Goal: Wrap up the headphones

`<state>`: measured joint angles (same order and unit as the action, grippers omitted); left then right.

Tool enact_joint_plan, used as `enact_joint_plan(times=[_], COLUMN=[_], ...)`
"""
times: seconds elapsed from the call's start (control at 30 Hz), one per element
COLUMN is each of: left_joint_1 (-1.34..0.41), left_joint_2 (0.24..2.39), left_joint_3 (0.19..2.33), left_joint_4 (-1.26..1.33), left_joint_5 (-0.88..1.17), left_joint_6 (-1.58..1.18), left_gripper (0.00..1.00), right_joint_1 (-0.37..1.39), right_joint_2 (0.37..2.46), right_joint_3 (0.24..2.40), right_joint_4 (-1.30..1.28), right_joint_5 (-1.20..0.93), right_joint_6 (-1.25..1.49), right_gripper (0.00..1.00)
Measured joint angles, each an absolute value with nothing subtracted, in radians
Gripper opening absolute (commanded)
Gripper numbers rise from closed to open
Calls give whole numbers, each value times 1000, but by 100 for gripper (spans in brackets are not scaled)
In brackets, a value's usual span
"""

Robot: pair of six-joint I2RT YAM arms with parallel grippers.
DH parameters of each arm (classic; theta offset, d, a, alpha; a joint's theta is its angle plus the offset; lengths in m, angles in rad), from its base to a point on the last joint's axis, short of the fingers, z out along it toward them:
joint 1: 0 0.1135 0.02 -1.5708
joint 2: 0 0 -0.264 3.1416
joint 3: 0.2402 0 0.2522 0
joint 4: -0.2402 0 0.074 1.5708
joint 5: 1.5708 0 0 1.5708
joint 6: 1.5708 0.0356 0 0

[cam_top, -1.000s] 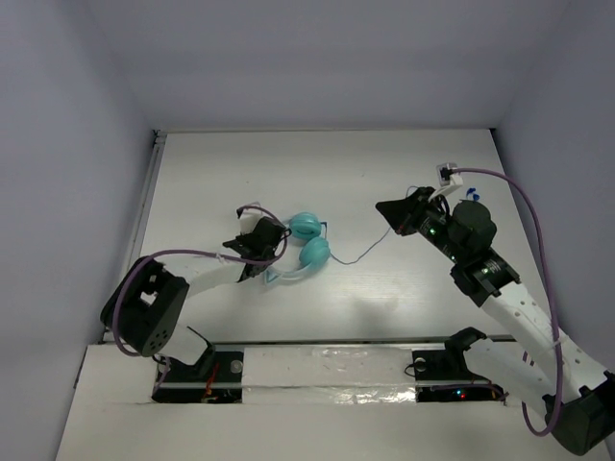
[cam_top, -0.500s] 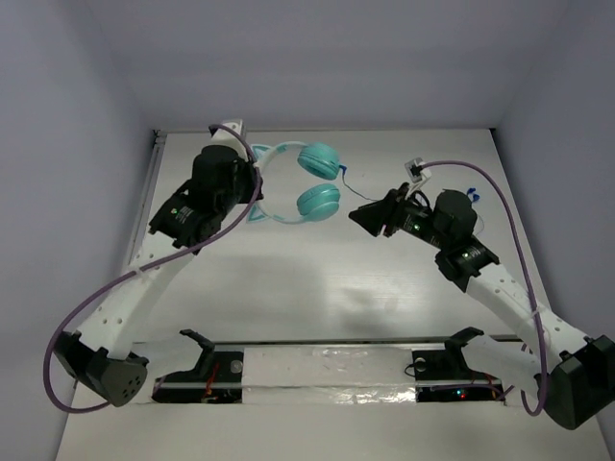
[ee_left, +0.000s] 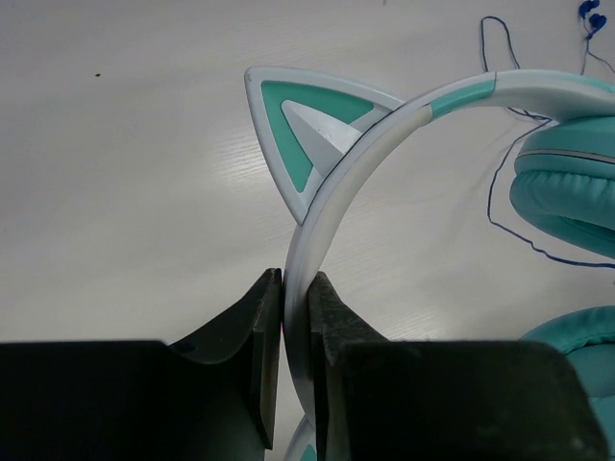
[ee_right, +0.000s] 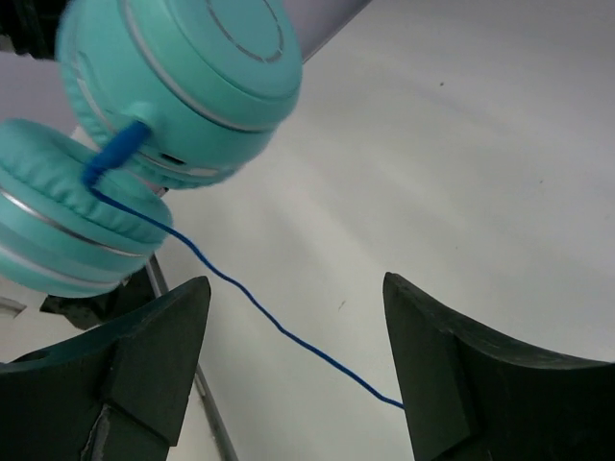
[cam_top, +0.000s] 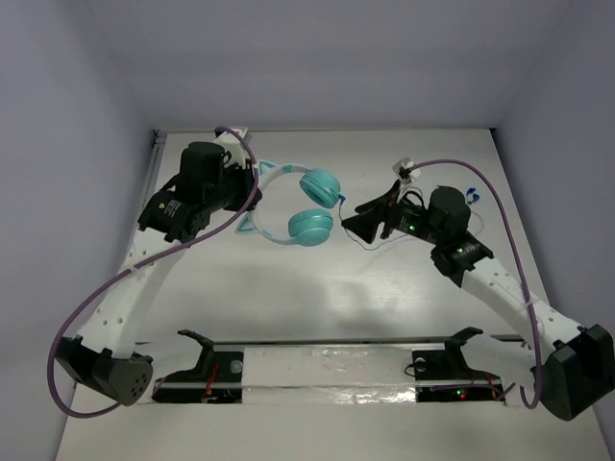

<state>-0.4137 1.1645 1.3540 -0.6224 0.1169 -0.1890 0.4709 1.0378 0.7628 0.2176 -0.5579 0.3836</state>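
The left gripper (ee_left: 295, 288) is pinched shut on the headband (ee_left: 332, 192) of the headphones (cam_top: 312, 227), just below one cat ear (ee_left: 298, 125). In the top view the headphones sit in the upper centre of the frame. The band curves toward the left arm (cam_top: 183, 206), and the two cups (cam_top: 320, 184) are stacked on the band's right side, one above the other in the frame.

The right gripper (ee_right: 293, 283) is spread wide and holds nothing. In the top view it sits just right of the lower cup and points at it. In its wrist view both cups fill the upper left. The cord (ee_right: 240, 288) leaves the upper cup's jack, slants down between the open fingers (ee_right: 154, 355), and does not touch either one. In the top view the cord trails right across the table (cam_top: 288, 298) under the right arm. It is too thin to follow to its end.
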Motion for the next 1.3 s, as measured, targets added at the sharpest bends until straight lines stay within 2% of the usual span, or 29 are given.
enact_joint_plan(times=[0.2, 0.37, 0.53, 0.7, 0.73, 0.83, 0.87, 1.0, 1.03, 1.13, 1.3], left_joint_1=[-378, -327, -262, -182, -168, -126, -113, -66, -59, -47, -44], left_joint_2=[1183, 1190, 1211, 1247, 1253, 1274, 1281, 1311, 1322, 1352, 1372], left_joint_3=[1422, 1441, 1444, 1485, 1494, 1525, 1534, 1555, 1559, 1575, 1620], left_joint_4=[-623, -606, -576, -532, -522, -489, -479, -429, -417, -393, -396], left_joint_5=[202, 284, 375, 472, 487, 521, 529, 579, 593, 620, 640], left_joint_6=[-182, -181, -193, -236, -247, -278, -288, -333, -346, -379, -398], left_gripper=[0, 0, 0, 0, 0, 0, 0, 0, 0, 0, 0], right_joint_1=[471, 471, 471, 471, 471, 471, 471, 471, 471, 471, 471], right_joint_2=[1102, 1179, 1249, 1253, 1252, 1250, 1250, 1253, 1257, 1291, 1415], right_joint_3=[762, 762, 741, 712, 708, 690, 683, 670, 670, 673, 713], right_joint_4=[258, 307, 362, 419, 429, 446, 448, 452, 457, 484, 501], right_joint_5=[-663, -731, -733, -679, -662, -584, -563, -504, -501, -502, -535], right_joint_6=[365, 351, 363, 370, 369, 369, 369, 361, 358, 347, 334], right_gripper=[77, 65, 58, 47, 40, 35, 35, 50, 57, 65, 69])
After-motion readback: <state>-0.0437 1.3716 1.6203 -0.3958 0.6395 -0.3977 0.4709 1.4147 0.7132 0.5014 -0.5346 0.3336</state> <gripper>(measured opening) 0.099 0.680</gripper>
